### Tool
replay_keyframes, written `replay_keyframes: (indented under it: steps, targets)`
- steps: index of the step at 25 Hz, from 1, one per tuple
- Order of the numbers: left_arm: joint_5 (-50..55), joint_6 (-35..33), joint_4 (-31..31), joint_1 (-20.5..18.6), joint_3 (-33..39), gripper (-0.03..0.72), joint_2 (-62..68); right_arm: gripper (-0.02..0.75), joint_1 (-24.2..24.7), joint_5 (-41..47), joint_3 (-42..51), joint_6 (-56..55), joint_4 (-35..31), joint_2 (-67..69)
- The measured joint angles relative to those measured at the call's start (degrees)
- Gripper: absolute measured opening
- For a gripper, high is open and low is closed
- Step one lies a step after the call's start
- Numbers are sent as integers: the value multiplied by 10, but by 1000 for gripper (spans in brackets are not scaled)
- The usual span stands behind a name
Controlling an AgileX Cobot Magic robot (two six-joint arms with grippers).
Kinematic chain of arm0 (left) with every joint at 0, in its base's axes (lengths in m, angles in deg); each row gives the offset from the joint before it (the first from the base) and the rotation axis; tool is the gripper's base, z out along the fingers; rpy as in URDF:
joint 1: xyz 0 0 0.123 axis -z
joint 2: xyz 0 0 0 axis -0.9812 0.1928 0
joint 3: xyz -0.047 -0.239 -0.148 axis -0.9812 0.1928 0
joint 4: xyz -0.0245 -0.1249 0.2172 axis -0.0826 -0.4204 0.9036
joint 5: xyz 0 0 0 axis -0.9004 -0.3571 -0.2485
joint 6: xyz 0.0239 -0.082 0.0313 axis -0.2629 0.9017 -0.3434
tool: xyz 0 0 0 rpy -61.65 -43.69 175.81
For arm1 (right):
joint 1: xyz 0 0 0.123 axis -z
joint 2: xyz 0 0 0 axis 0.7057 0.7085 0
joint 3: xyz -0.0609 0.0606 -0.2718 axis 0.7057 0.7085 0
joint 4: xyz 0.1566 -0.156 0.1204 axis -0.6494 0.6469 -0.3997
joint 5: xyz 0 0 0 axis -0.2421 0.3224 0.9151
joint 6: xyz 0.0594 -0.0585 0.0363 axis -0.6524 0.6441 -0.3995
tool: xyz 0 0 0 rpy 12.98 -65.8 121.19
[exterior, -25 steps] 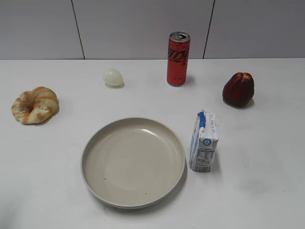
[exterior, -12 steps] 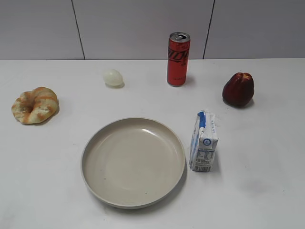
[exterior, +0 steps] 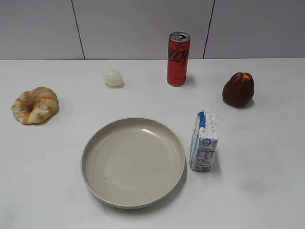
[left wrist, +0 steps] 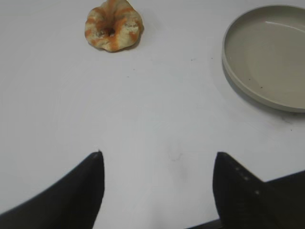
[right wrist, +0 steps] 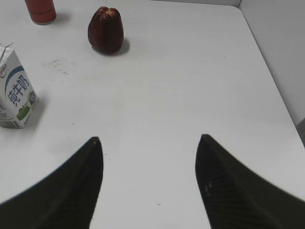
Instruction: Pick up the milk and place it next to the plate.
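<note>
The milk (exterior: pixel 204 141), a small white carton with blue characters, stands upright just right of the plate (exterior: pixel 133 162), a wide beige dish at the table's middle front. The milk also shows at the left edge of the right wrist view (right wrist: pixel 14 94), and the plate at the top right of the left wrist view (left wrist: pixel 267 57). My left gripper (left wrist: pixel 157 155) is open and empty over bare table, left of the plate. My right gripper (right wrist: pixel 148 138) is open and empty, right of the milk and apart from it. Neither gripper shows in the exterior view.
A red can (exterior: pixel 178 58) stands at the back centre. A dark red fruit (exterior: pixel 238 89) lies back right, a pale egg (exterior: pixel 113 77) back left, a glazed bread ring (exterior: pixel 35 105) at the far left. The table's right edge (right wrist: pixel 267 71) meets a wall.
</note>
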Motion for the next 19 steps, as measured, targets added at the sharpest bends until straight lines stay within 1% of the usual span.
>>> replay_keyframes:
  steps: [10,13,19]
  targets:
    - [0,-2,-2,-4,0,536,-8,466,0,0,0,0,0,0]
    - [0,-2,-3,-29,0,536,-37,466,0,0,0,0,0,0]
    - [0,-2,-4,-109,0,536,-99,466,0,0,0,0,0,0]
